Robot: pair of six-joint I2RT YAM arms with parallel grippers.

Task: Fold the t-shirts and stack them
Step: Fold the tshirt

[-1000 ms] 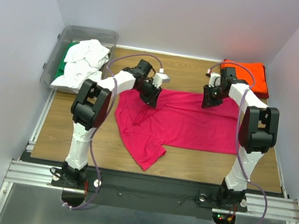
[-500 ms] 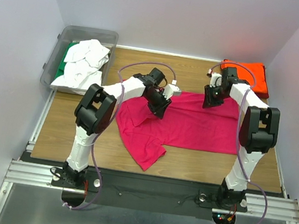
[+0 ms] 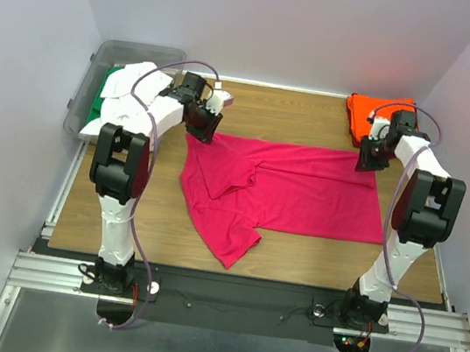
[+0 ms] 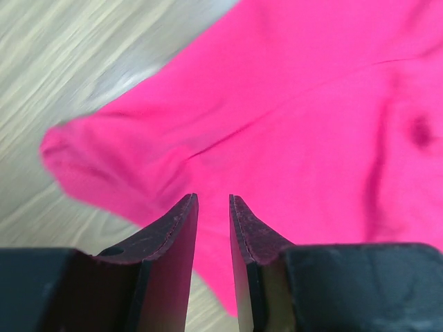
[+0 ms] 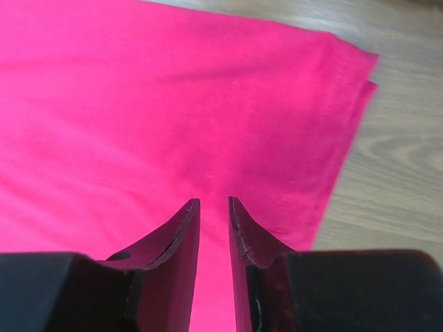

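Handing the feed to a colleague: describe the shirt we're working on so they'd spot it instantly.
On the wooden table, look at the middle, between the clear bin at the far left and the folded orange shirt at the far right corner. The pink shirt lies spread there, the only one opened out and the only magenta one.

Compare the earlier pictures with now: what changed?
Both grippers swept outward along the far edge of the magenta t-shirt: the left gripper to its left corner, the right gripper to its right corner. The orange t-shirt and the bin stayed put.
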